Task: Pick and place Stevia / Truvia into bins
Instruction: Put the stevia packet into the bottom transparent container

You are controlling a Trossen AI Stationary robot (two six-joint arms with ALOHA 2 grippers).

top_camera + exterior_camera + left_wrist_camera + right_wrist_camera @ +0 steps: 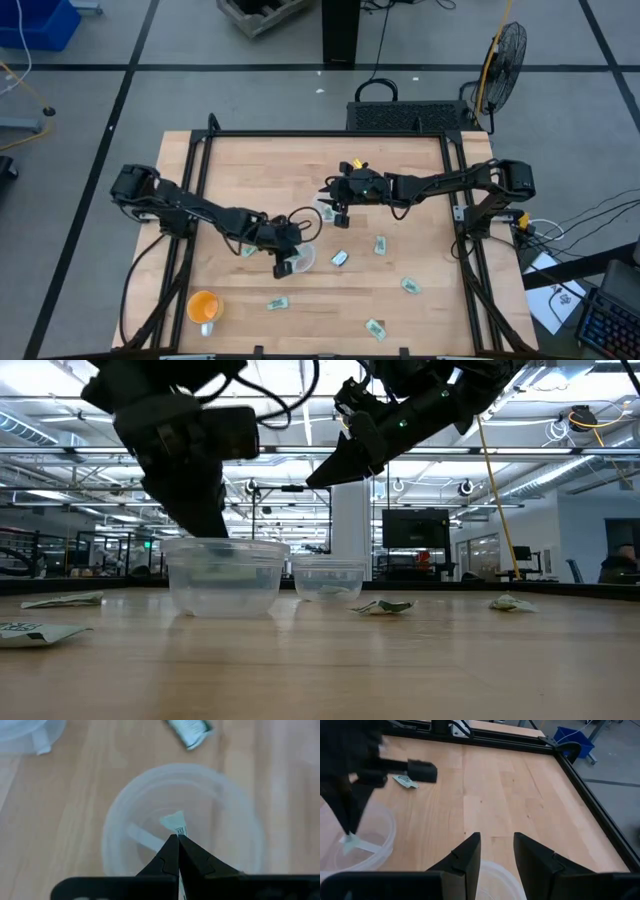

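My left gripper is shut on a small green and white Stevia packet, whose end sticks out past the fingertips. It hangs over the mouth of a clear plastic bin, near the table's middle. My right gripper is open and holds nothing, hovering above the rim of the second clear bin, a little farther back. Several more Stevia packets lie loose on the wood, among them one beside the left bin, one to its right and one nearer the front.
An orange cup stands at the front left. More packets lie at the front right. A black frame runs round the wooden table top. In the low view, packets lie flat beside the bins.
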